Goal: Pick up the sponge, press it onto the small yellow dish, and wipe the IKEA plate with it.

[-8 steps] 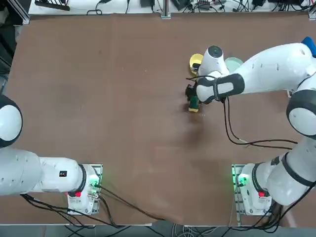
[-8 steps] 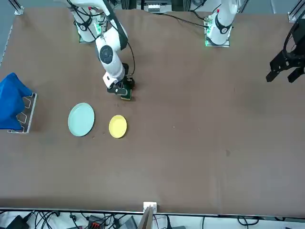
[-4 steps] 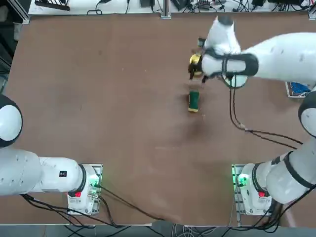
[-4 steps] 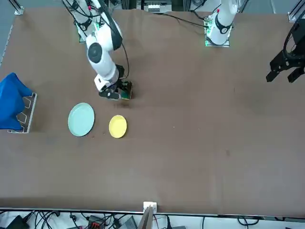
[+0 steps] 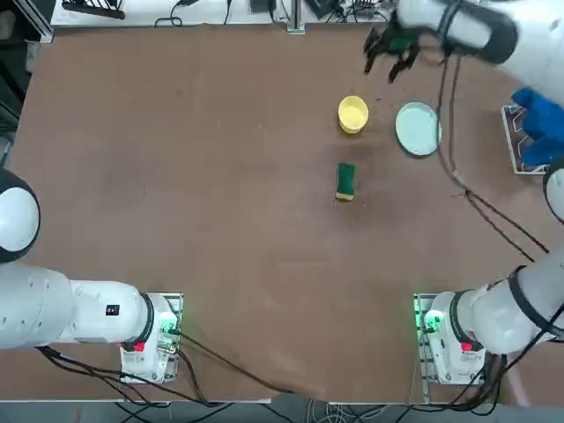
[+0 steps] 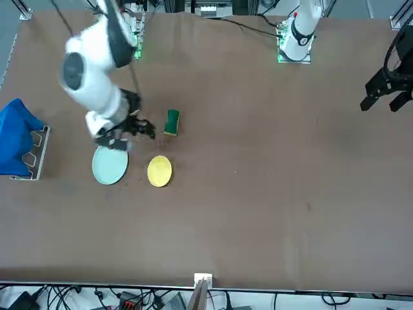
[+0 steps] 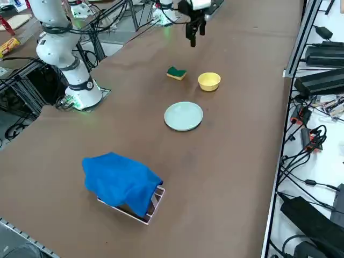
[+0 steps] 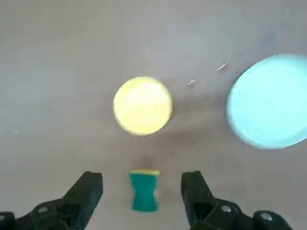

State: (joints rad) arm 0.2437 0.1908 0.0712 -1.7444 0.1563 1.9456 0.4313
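My end effector point(image 8: 141, 191) open and empty, high above the bare small yellow dish point(image 8: 142, 105), IKEA plate point(image 8: 268, 100) and sponge point(image 8: 144, 190).

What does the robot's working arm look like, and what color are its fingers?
The right arm is made of smooth white rounded shells with dark grey bands at the joints. A black cable hangs along it. Its base glows green with a red spot. The right gripper has two black, chunky fingers, spread open.
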